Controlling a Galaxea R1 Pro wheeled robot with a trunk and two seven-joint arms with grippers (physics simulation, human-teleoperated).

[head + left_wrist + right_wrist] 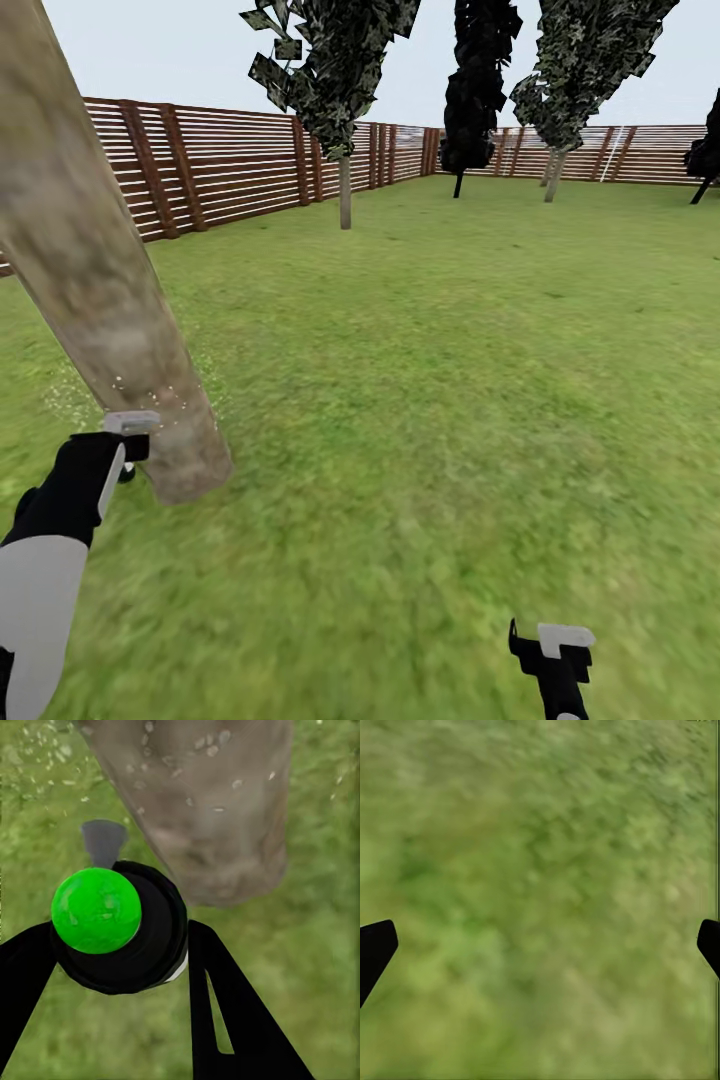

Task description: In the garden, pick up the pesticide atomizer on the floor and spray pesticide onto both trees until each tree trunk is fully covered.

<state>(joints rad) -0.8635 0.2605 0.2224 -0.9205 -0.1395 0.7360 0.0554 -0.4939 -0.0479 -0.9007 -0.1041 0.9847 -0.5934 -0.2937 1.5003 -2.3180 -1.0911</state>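
The near tree trunk [95, 290] is a thick mottled beige column leaning across the left of the head view, its base on the grass. My left gripper [122, 452] is right beside that base, shut on the pesticide atomizer [120, 937], a black bottle with a round green cap [96, 909] and a grey nozzle [103, 840] facing the trunk [214, 817]. Fine white pesticide specks [160, 395] dot the lower trunk and the grass beside it. A second pale-trunked tree [345, 190] stands far off by the fence. My right gripper [550, 645] hangs open over bare grass [540, 870].
A brown slatted fence [230, 160] rings the lawn. Another pale-trunked tree [553, 175] and a near-black column tree [470, 90] stand at the back. Open grass [450, 380] stretches ahead and to the right.
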